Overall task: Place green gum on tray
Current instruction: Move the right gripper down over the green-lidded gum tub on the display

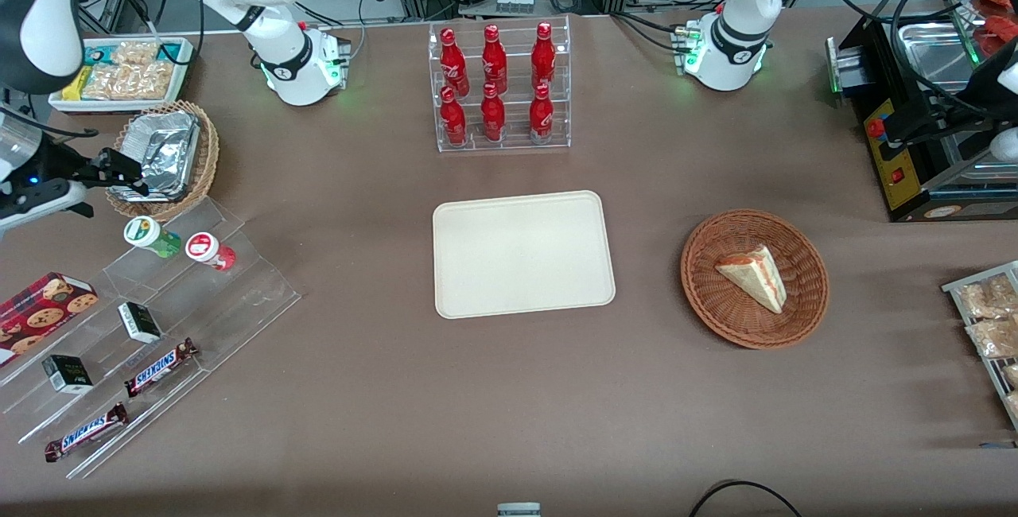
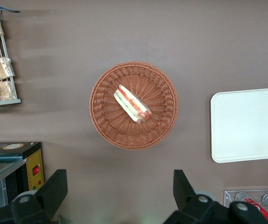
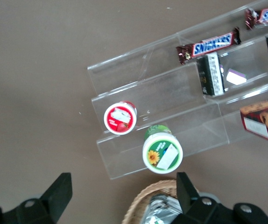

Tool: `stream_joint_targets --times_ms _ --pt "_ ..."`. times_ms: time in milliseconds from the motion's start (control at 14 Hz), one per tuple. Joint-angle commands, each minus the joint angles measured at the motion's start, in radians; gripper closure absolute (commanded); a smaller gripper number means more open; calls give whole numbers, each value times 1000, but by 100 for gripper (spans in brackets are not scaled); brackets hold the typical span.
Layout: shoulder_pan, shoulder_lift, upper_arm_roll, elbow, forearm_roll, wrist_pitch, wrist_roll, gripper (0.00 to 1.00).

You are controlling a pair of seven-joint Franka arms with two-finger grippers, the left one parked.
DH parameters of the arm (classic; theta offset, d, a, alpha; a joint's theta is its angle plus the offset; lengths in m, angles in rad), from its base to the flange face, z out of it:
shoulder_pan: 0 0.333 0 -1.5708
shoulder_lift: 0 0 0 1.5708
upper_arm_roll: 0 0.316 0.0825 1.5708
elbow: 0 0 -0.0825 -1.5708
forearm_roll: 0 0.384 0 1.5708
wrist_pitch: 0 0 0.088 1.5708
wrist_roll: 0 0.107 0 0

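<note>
The green gum (image 1: 149, 235) is a small green bottle with a white lid. It stands on the top step of a clear acrylic stand (image 1: 238, 278), beside the like red gum (image 1: 208, 250), toward the working arm's end of the table. In the right wrist view the green gum (image 3: 162, 151) sits close to the red gum (image 3: 120, 117). My gripper (image 1: 119, 170) hovers open and empty above a foil-filled wicker basket, a little farther from the front camera than the green gum; its fingers (image 3: 123, 185) stand wide apart. The cream tray (image 1: 522, 253) lies bare at mid-table and shows in the left wrist view (image 2: 248, 123).
The wicker basket with a foil container (image 1: 203, 159) sits under the gripper, next to the stand. Snickers bars (image 1: 161, 367) and small dark boxes lie on the lower steps, and a cookie box on the top step. A rack of red bottles (image 1: 499, 87) and a basket holding a sandwich (image 1: 754, 278) flank the tray.
</note>
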Motion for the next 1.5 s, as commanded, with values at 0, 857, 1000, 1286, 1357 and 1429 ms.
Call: stream_joint_targets --times_ms 0,857,1000,1286,1357,1429 --pt "-21 -21 3 -81 -3 104 -180 1" --pt "-70 69 3 -196 32 319 -321 1" --pt "-70 65 3 -196 30 319 -325 1" --pt "-68 78 3 -196 30 339 -336 1" --pt "-70 83 3 -196 30 348 -347 1" --pt "-70 86 3 -196 30 354 -354 1"
